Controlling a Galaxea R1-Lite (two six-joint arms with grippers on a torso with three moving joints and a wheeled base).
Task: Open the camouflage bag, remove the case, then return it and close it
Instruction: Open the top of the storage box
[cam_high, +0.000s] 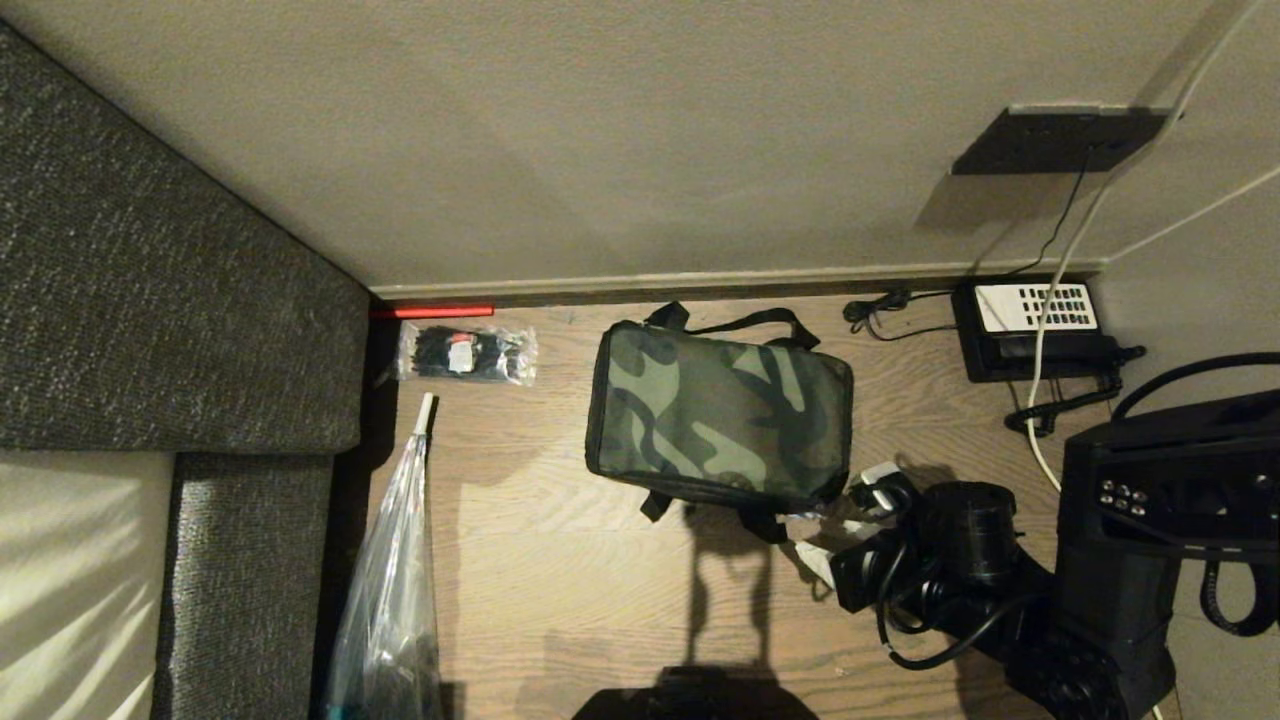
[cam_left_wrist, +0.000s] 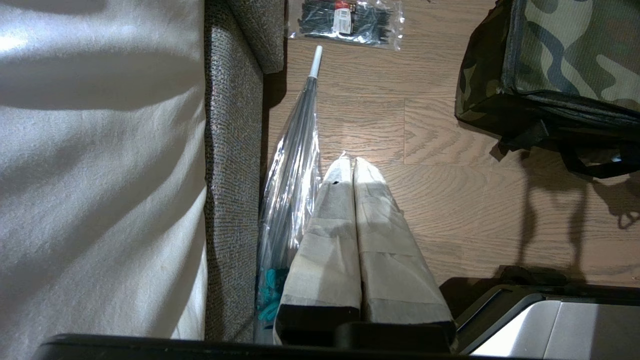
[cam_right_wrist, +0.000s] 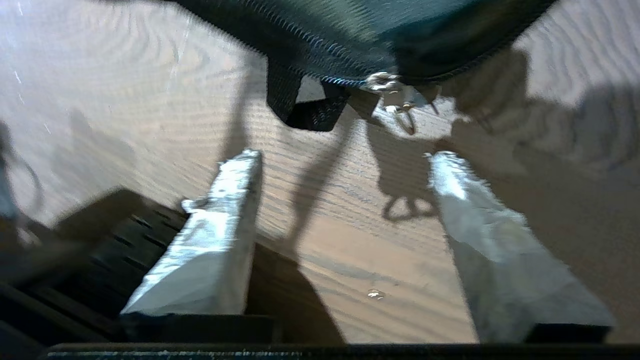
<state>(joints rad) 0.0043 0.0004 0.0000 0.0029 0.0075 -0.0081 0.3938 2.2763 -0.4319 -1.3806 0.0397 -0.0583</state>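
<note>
Zipped camouflage bag (cam_high: 720, 415) on wood floor (cam_high: 560, 560), right claw (cam_right_wrist: 342, 160) spread wide, empty, at its 5 o'clock corner, left claw (cam_left_wrist: 352, 167) pressed closed, empty

Wood-plank floor (cam_high: 560, 580) meets a beige wall (cam_high: 600, 130); grey sofa (cam_high: 150, 280) alongside.

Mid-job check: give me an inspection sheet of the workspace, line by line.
Surface: wood-grain floor.
Job's things: camouflage bag lies closed; case not seen.
Clutter: packet of black ties, plastic-wrapped umbrella, black telephone.
Grippers: right gripper open, empty, just short of the bag's zipper pull; left gripper shut, parked beside the umbrella.
Cables: white cable over the telephone.
Surroundings: grey sofa, beige wall.
</note>
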